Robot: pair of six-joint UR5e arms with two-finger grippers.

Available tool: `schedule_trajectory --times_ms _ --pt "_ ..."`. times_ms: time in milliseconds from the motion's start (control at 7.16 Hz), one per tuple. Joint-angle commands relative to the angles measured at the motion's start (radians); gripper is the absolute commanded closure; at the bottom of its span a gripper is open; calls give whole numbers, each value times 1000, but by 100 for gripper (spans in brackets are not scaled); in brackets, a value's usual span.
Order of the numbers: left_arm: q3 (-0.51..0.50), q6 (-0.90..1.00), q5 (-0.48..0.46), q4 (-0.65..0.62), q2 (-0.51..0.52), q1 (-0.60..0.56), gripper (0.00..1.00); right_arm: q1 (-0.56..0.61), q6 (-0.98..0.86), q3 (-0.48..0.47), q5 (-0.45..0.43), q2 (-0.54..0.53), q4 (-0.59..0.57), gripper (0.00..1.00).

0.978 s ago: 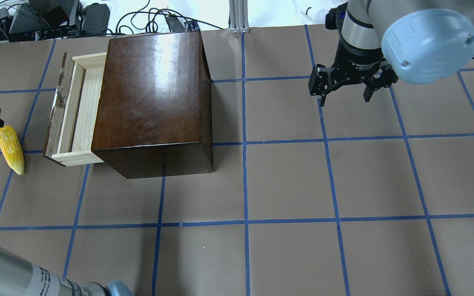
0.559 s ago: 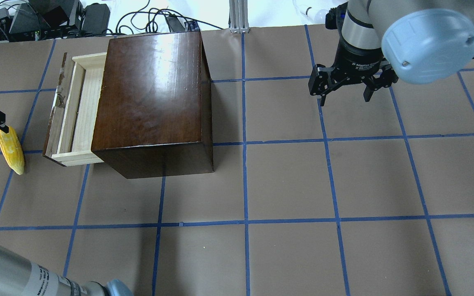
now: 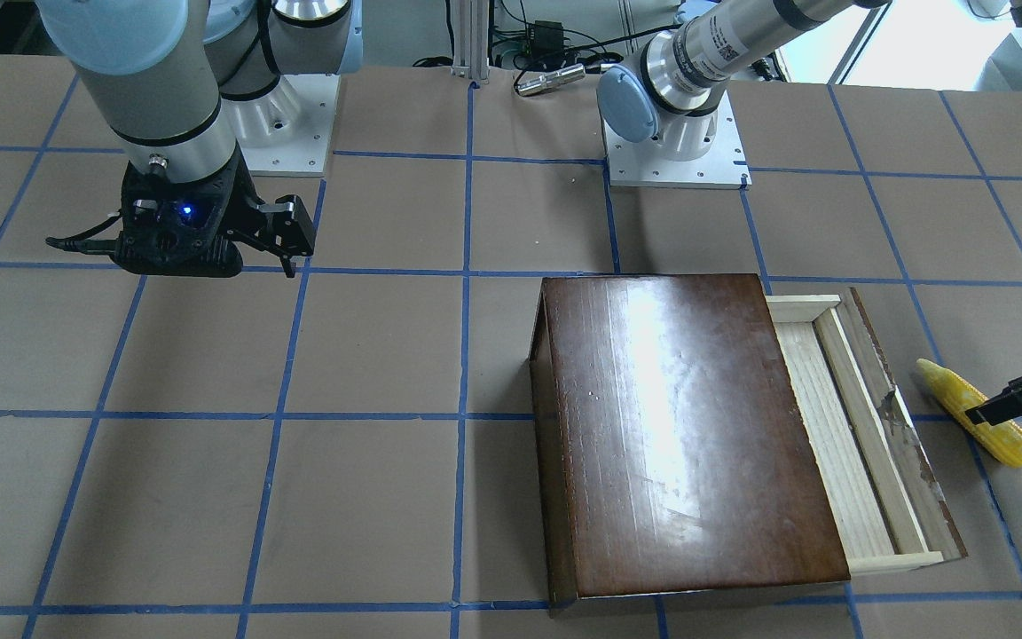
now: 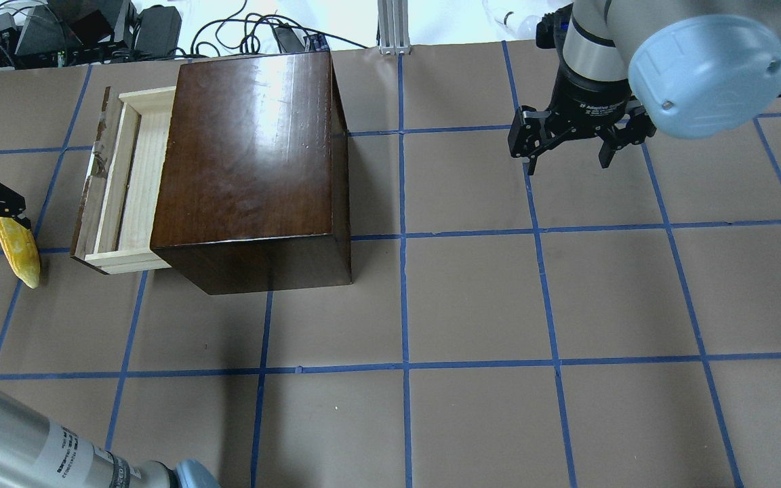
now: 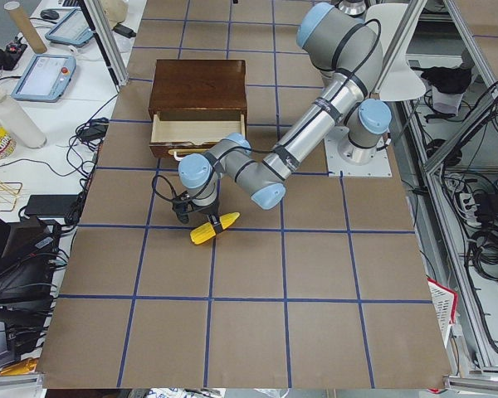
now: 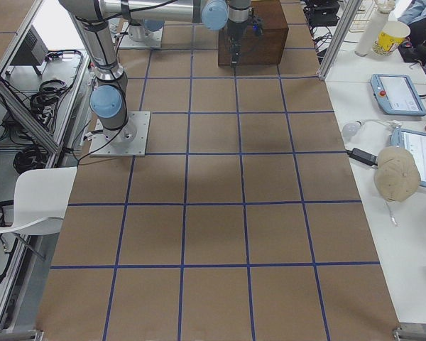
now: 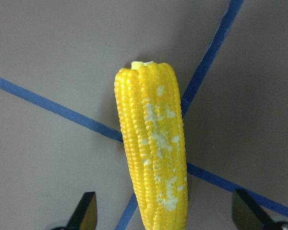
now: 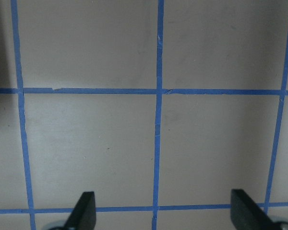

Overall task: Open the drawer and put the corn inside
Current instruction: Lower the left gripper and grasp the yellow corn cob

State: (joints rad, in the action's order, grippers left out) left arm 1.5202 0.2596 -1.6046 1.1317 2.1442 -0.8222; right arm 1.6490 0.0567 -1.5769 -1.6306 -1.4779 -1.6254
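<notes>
hovering over the corn [image 4: 17, 252], the left hand [image 7: 165, 215] has its two fingers spread apart, closed on nothing. in its wrist view the fingertips stand off to either side of the cob, not touching it. the cob's flat end is farthest up that picture and its body runs down between them. so the line on which the fingers would close lies across the cob's long axis, which i judge to be the right set for a pinch over its width.

the corn lies flat on the bench [image 4: 472, 298], outside the drawer [image 4: 143, 176]. it is just beyond the worn front panel, on the side away from the dark box [image 4: 248, 156]. its long axis runs roughly alongside that panel, with the pointed end toward the robot. the drawer is already pulled out, baring a narrow strip of pale tray that runs the same way as the cob.

from the hand, then, the drawer lies sideways, toward the box, with the front panel between. the likely move is to come down, pinch, lift over the panel and lay the cob lengthwise in the strip with little or no turning. the strip looks slim, so a skewed cob might catch on the rim.

the right hand [image 4: 567, 165] hangs with fingers apart above the bench on the far side of the box, well away from the corn. the left arm is plainly the nearer one.
</notes>
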Motion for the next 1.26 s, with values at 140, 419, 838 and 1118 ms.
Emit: schedule_trajectory --times_ms 140,419,838,1118 --pt "-6 3 -5 -24 42 0 0 0 0 0 0 1 1 0" --pt "-6 -2 -6 -47 62 0 36 0 0 0 0 1 -1 0" --pt "-6 13 -5 -35 53 0 100 0 0 0 0 1 1 0" --pt "-27 77 -2 -9 30 -6 100 0 0 0 0 -1 1 0"
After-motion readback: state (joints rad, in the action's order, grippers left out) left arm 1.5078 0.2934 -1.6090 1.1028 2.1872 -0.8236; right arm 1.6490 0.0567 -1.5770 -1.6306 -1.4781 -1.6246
